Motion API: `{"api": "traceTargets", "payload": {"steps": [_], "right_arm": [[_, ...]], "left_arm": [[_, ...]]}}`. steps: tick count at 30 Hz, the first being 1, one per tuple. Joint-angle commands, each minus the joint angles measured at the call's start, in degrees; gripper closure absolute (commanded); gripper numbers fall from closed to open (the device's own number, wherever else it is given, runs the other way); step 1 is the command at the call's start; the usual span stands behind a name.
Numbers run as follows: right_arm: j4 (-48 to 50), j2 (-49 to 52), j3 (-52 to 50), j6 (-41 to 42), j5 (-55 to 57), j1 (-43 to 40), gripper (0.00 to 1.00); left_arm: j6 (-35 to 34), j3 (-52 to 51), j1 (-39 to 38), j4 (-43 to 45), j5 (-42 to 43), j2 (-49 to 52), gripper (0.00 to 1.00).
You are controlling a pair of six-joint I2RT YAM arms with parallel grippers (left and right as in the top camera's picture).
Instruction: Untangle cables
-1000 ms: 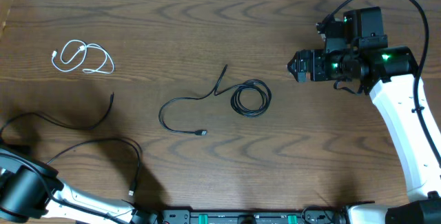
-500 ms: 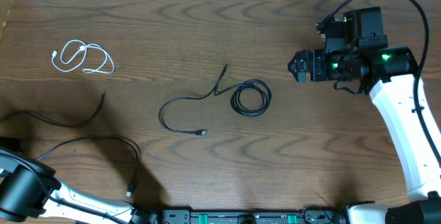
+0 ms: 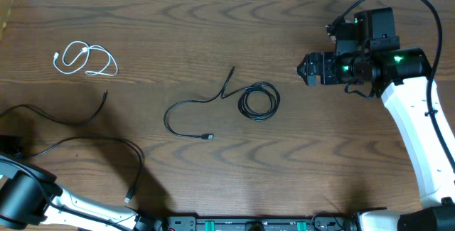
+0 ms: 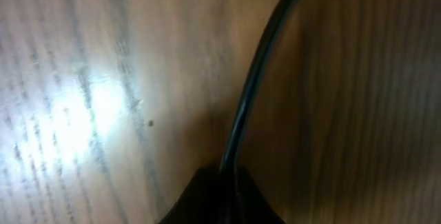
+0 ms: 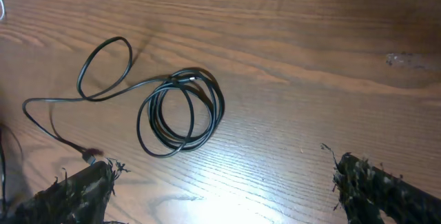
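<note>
Across the whole overhead view spreads the dark wooden bench [image 3: 213, 18]. The three cables on it lie well apart from one another, so the separating looks largely done. At the right edge of the frame the right arm [image 3: 419, 131] reaches up the bench, its right hand [image 3: 309, 69] hanging over bare wood with fingers spread wide and nothing between them. It seems parked facing the middle cable, ready rather than working. In the lower left corner the left arm [image 3: 28, 202] is mostly out of frame. Its wrist view shows the left hand [image 4: 222, 186] pressed together on the long black cable [image 3: 85, 142], which runs straight out of the dark fingertips, probably a pinch meant to drag that cord clear. That cable sprawls in loose bends over the lower left. The coiled black cable [image 3: 258, 101] sits at centre, its tail looping left to a small plug [image 3: 207, 138]. The white cable [image 3: 85, 59], the smallest, lies in loose loops at upper left, untouched.
</note>
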Motion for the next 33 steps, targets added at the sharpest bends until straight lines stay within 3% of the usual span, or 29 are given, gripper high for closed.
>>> {"api": "traceTargets", "payload": {"steps": [1, 2, 4, 10, 19, 20, 26, 29, 30, 33], "right_arm": [[0.0, 0.4, 0.0, 0.3, 0.0, 0.8, 0.01], [0.0, 0.4, 0.0, 0.3, 0.0, 0.8, 0.01], [0.0, 0.4, 0.0, 0.3, 0.0, 0.8, 0.01], [0.0, 0.4, 0.0, 0.2, -0.4, 0.8, 0.01], [2.1, 0.4, 0.0, 0.3, -0.4, 1.4, 0.01], [2.4, 0.4, 0.0, 0.3, -0.4, 1.5, 0.01], [4.7, 0.4, 0.0, 0.2, -0.4, 3.0, 0.01], [4.7, 0.4, 0.0, 0.2, -0.4, 3.4, 0.01], [4.6, 0.4, 0.0, 0.2, -0.4, 3.4, 0.01], [3.8, 0.4, 0.0, 0.2, -0.4, 3.4, 0.01]], "left_arm": [[0.4, 0.0, -0.5, -0.1, 1.6, -2.0, 0.36], [0.4, 0.0, -0.5, -0.2, 1.6, -2.4, 0.23], [0.4, 0.0, -0.5, -0.5, 1.6, -3.1, 0.16], [-0.9, 0.0, -0.5, -1.5, 2.6, -8.4, 0.14], [-4.8, 0.0, -2.8, -2.0, 23.7, -15.8, 0.14], [-5.4, 0.0, -3.8, -2.9, 24.5, -15.8, 0.19], [-5.8, -0.4, -12.3, -7.8, 24.7, -15.7, 0.69], [-5.8, -0.5, -18.0, -7.8, 21.7, -15.7, 0.78], [-5.8, -0.5, -19.9, -7.8, 18.6, -15.7, 0.87], [-5.8, -0.5, -25.1, -8.2, 4.3, -15.6, 0.92]]}}
